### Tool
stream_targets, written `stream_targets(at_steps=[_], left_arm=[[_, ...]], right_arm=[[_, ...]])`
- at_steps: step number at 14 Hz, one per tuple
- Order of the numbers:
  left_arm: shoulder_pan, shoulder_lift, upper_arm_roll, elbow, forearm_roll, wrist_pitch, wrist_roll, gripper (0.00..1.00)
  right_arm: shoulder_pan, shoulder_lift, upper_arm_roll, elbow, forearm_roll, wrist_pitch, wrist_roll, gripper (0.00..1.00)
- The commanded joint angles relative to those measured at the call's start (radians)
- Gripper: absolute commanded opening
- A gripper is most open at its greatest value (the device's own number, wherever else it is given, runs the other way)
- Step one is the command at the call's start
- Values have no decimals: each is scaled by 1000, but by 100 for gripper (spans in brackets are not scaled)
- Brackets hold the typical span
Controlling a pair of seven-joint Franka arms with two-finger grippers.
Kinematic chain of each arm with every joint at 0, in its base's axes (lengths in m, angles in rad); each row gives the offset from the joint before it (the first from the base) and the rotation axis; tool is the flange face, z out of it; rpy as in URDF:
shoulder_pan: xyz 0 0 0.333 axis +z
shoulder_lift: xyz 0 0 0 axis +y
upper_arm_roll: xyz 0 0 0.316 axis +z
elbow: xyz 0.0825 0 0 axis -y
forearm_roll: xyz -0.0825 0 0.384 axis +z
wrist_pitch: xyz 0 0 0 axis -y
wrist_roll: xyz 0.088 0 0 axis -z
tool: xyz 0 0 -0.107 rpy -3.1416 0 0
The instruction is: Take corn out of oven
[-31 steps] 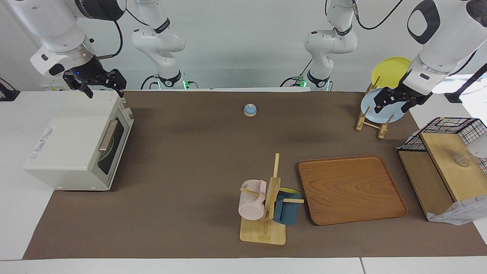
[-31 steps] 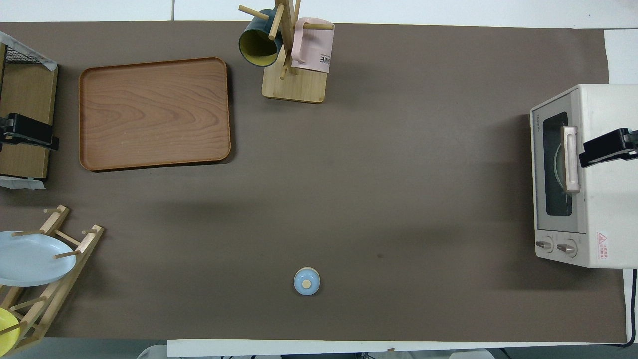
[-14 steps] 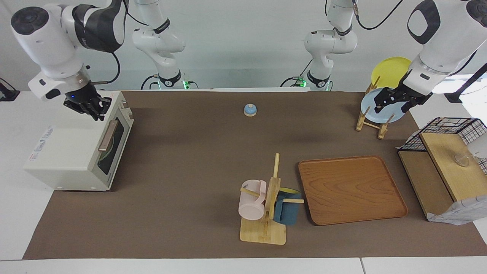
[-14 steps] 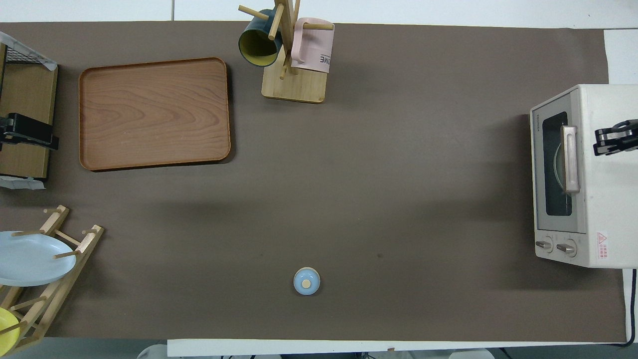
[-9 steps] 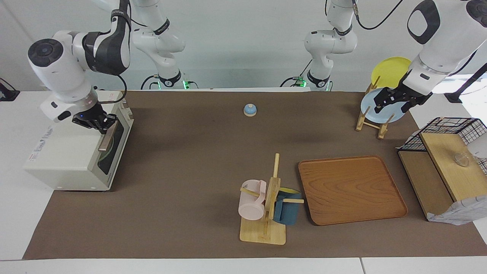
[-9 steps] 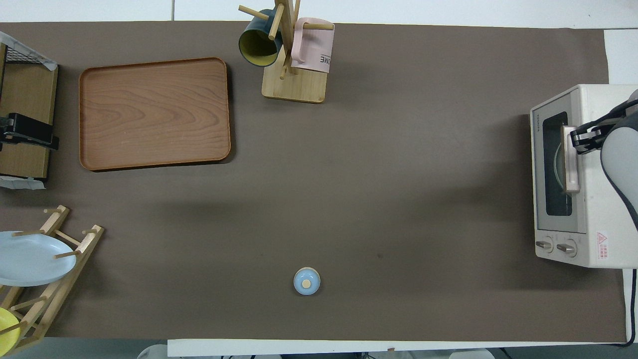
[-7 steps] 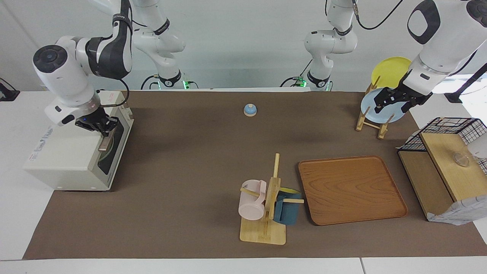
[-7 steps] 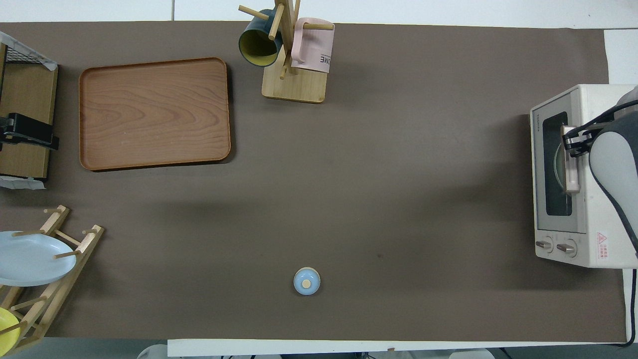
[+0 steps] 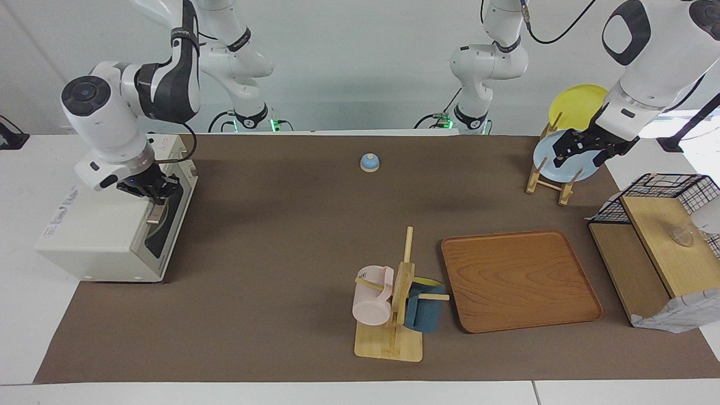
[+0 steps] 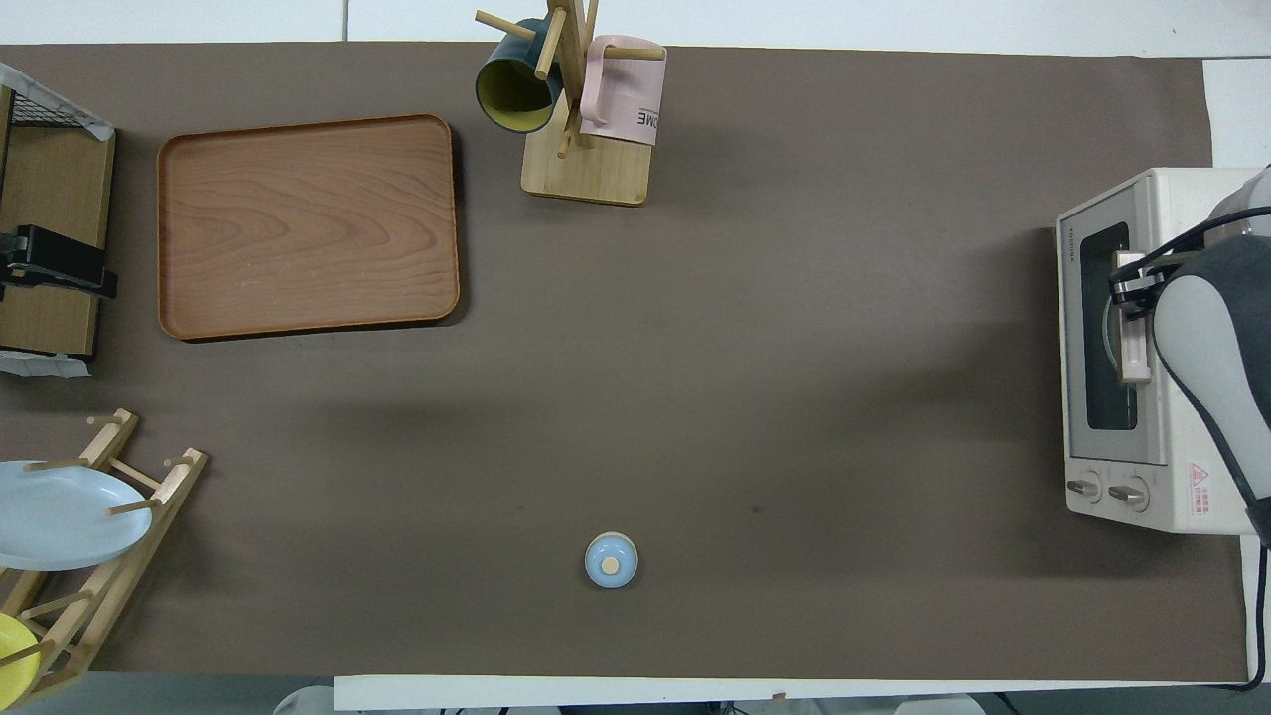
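Tray (image 9: 520, 279): wooden, flat on the brown mat.
Mug stand (image 9: 394, 315): beside the tray; pink mug (image 9: 372, 296), blue mug (image 9: 424, 313).
Bell (image 9: 369, 162): nearest the robots, mid-table.
Plate rack (image 9: 548, 174): blue plate (image 9: 565, 169), yellow plate (image 9: 576, 104).

A white table (image 9: 22, 315) is carrying a brown mat (image 9: 292, 236) that is covering most of its top. An oven (image 9: 112, 225) is sitting at the right arm's end, partly on the mat. A small blue bell (image 9: 369, 162) is standing near the robots. A mug stand (image 9: 394, 315) and a wooden tray (image 9: 520, 279) are lying side by side farther out. A plate rack (image 9: 554, 169) and a wire basket (image 9: 664, 197) are standing at the left arm's end.
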Motion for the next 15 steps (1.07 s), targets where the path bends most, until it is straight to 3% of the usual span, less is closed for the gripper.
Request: stream_targets(at_steps=[1,8,12,15], left_arm=[[2,6,0,17,17,-17,14,100],[2,6,0,17,17,-17,14,100],[2,6,0,17,17,-17,14,100],[2,6,0,17,17,-17,14,100]], right_arm=[[54,43,6,-38,-11,101,86,0],[150,226,12,-38,14,324,220,0],[196,260,15,-21,107,367,264,1],[282,260,14,51,183,338,373,23]])
